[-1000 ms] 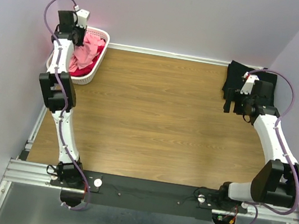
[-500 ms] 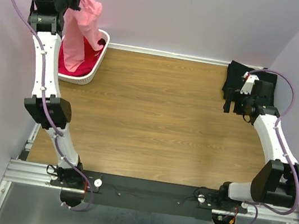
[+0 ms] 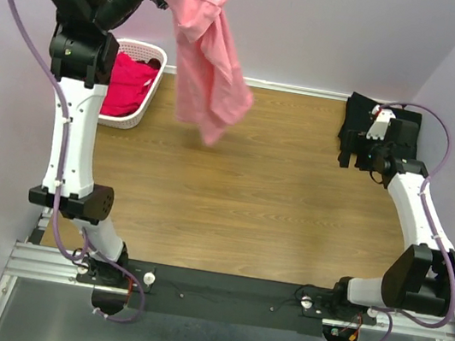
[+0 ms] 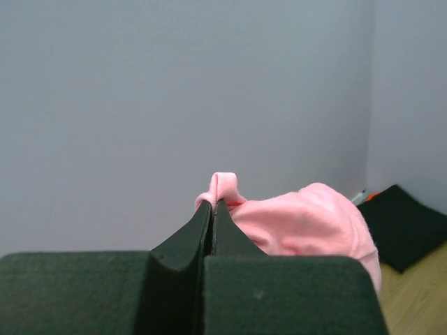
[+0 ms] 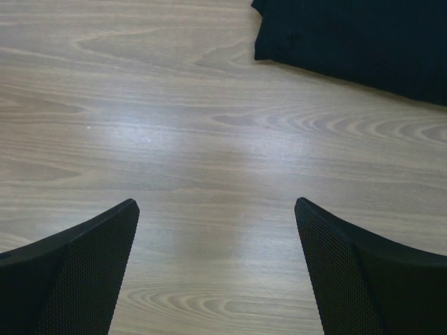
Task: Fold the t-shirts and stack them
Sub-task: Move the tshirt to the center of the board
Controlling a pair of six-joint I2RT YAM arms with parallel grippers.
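Left hand [image 4: 212, 206] pinching pink t-shirt [image 3: 213, 73] dangling above table [image 3: 250, 191]; right hand [image 5: 215, 204] spread near black t-shirt [image 5: 363, 42].

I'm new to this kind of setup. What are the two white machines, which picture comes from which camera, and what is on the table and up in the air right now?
These are two robot arms, a left arm and a right arm, fixed at the near edge of a wooden table. The wide picture looks down from above and behind them. The other two come from small cameras on the wrists, so each shows its own fingers. The left gripper is shut on a pink t-shirt, raised high so that it hangs over the table. A white basket at the far left holds red clothes. A black t-shirt lies at the far right. The right gripper is open over bare wood beside it, holding nothing.
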